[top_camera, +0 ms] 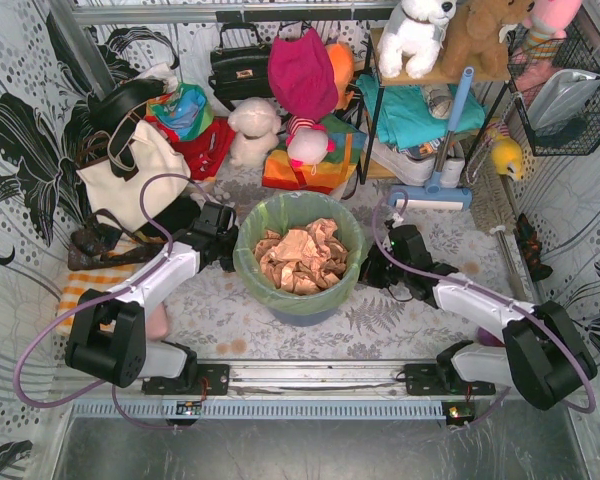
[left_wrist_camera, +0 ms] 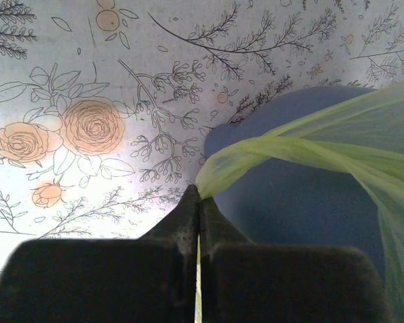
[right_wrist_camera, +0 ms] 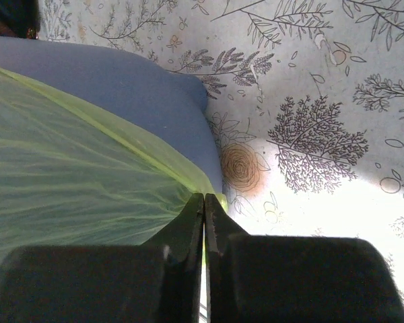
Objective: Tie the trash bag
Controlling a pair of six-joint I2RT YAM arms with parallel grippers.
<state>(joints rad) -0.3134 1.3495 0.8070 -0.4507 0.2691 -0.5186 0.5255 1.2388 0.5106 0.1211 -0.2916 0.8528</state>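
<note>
the trash bag (top_camera: 245, 255) lines a blue-grey bin (top_camera: 302, 312) at the middle of the table (top_camera: 400, 330). its green rim is folded over the bin's mouth, and crumpled tan paper (top_camera: 300, 258) fills it. the left gripper (left_wrist_camera: 199, 196) is at the bag's side toward the table's left edge, jaws pressed together on a twisted strand of green plastic that stretches across the bin. the right gripper (right_wrist_camera: 204, 199) is at the side toward the right edge, jaws pinched on the bag's thin edge, the film drawn taut. a cream tote bag (top_camera: 130, 175) sits near the far left corner.
</note>
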